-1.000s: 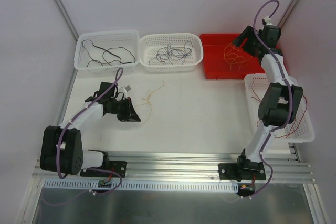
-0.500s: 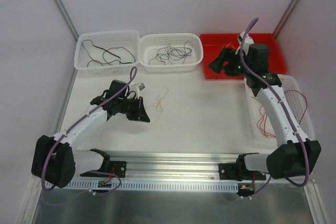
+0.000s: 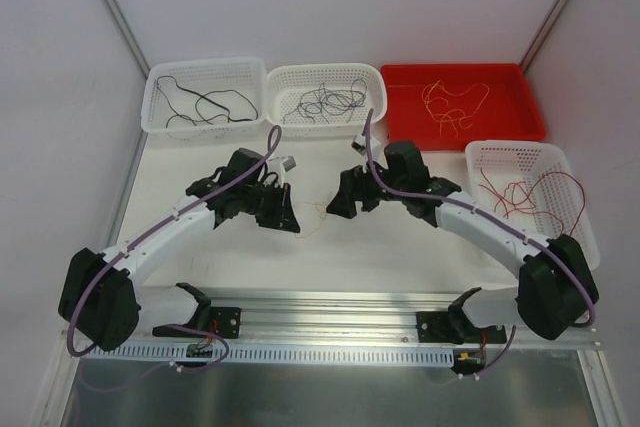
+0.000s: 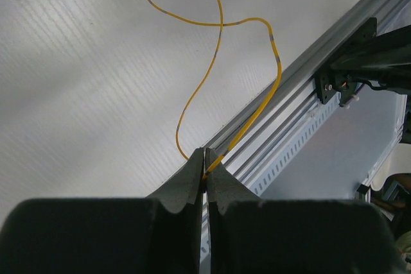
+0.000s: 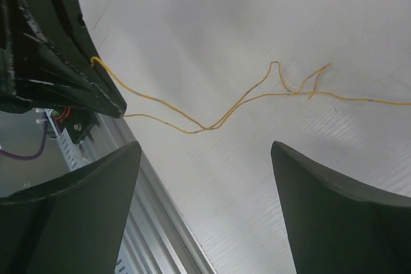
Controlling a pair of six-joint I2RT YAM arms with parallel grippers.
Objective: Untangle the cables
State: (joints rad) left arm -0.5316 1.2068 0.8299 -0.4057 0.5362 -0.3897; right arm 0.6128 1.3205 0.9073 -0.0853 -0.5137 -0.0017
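Near the middle of the table (image 3: 400, 247): left gripper (image 3: 291, 221) pinched tight on 1 yellow cable (image 4: 218, 27), clamped at the very fingertips. The rest of the strand trails out over the white surface (2 loose bends in the left wrist view). The right gripper (image 5: 205, 149) has its fingers spread wide, holds nothing and hovers just beside the left one, over the same strand.

Far edge:
- black cables (image 3: 200, 102) in the left white basket (image 3: 205, 62)
- dark grey cables (image 3: 325, 102) in the middle white basket (image 3: 325, 69)
- orange-yellow cables (image 3: 452, 107) in the red tray (image 3: 460, 68)
- red cables (image 3: 525, 187) in the right white basket (image 3: 520, 145)
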